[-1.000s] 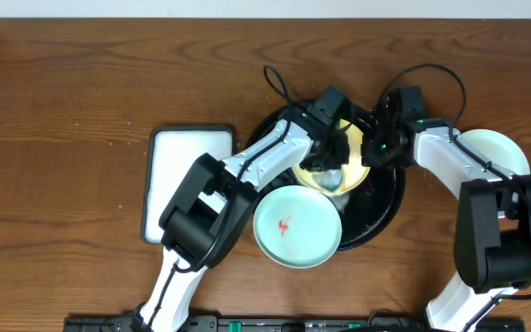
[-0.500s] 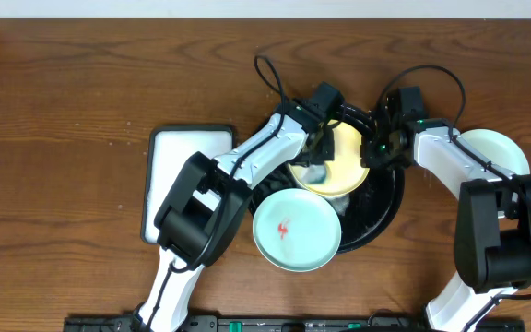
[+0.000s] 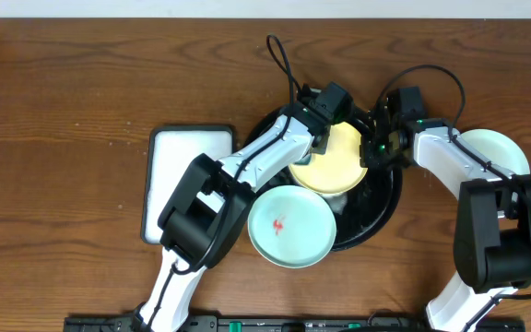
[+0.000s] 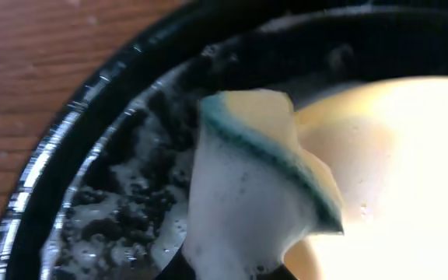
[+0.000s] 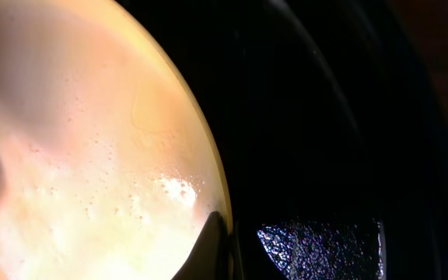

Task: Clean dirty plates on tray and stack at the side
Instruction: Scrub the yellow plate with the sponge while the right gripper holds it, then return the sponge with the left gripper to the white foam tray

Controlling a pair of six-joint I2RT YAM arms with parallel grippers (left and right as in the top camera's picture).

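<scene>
Two grips count here: my right gripper (image 3: 373,152) pinches the yellow plate (image 3: 335,168) in the tray (image 3: 390,207), and my left gripper (image 3: 316,140) clasps the sponge (image 4: 247,187) (sudsy) at its rim. I fear hard scrubbing slips the wet plate free.

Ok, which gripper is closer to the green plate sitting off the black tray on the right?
Right. The right gripper is at the yellow plate's right rim, the side facing that green plate; the left gripper, with the sponge, is across the yellow plate.

yellow plate (image 3: 339,168), mint plate (image 3: 295,231) red smear (image 3: 281,224), black tray (image 3: 383,208), green-edged sponge (image 4: 247,202)
</scene>
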